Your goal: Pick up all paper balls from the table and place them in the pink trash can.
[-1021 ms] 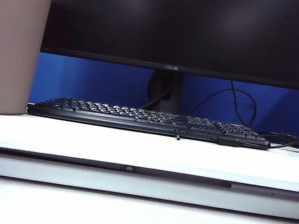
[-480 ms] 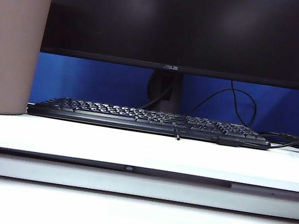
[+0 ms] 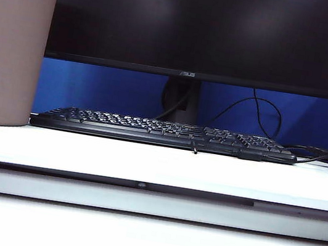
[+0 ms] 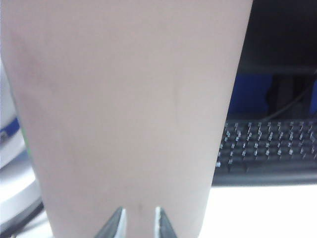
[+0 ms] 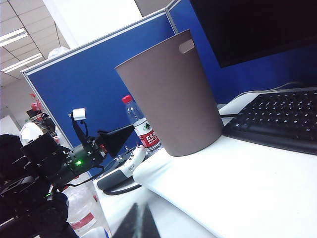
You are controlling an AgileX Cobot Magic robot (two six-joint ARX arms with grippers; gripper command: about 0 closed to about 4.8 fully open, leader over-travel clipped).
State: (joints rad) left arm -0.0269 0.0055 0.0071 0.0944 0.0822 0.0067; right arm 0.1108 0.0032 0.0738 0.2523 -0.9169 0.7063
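Facing the left end effector [image 4: 138, 225]: pink trash can [image 4: 129, 114], close.

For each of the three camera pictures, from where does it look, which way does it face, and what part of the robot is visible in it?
Exterior view: sits low at the table edge, faces the monitor and keyboard; no robot part shows.
Left wrist view: sits close to the pink trash can, facing its wall; the left gripper tips show, slightly apart, holding nothing.
Right wrist view: looks tilted across the table; the right gripper tips appear together, and the other arm shows.
Shared: all three show the trash can and keyboard; no paper balls are visible.
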